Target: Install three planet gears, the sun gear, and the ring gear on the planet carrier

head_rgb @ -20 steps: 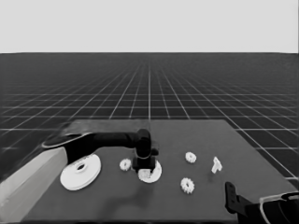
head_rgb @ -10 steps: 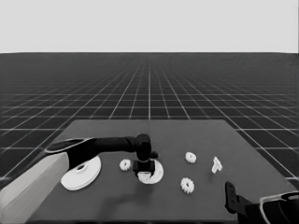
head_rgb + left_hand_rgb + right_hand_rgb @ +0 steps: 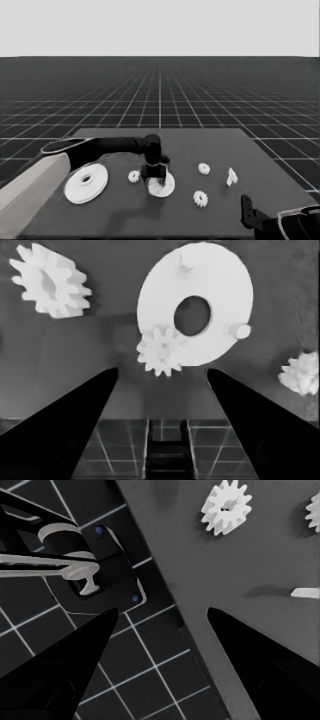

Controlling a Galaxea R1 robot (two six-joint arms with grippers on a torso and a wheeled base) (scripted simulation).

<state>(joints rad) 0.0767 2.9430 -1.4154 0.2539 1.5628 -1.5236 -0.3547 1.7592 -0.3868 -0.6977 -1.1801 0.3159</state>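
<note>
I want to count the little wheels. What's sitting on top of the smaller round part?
One small gear sits at the edge of the smaller round part, below the left gripper, whose fingers are open. Two bare pegs also stick up from it. In the head view the gripper covers part of it.

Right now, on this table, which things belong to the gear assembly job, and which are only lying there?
Belong to the job:
- smaller round part, left gripper above it, jaws open
- one gear already on it
- three loose gears
- larger round part

Only lying about:
- thin white piece
- right gripper, parked at the near right corner
</note>
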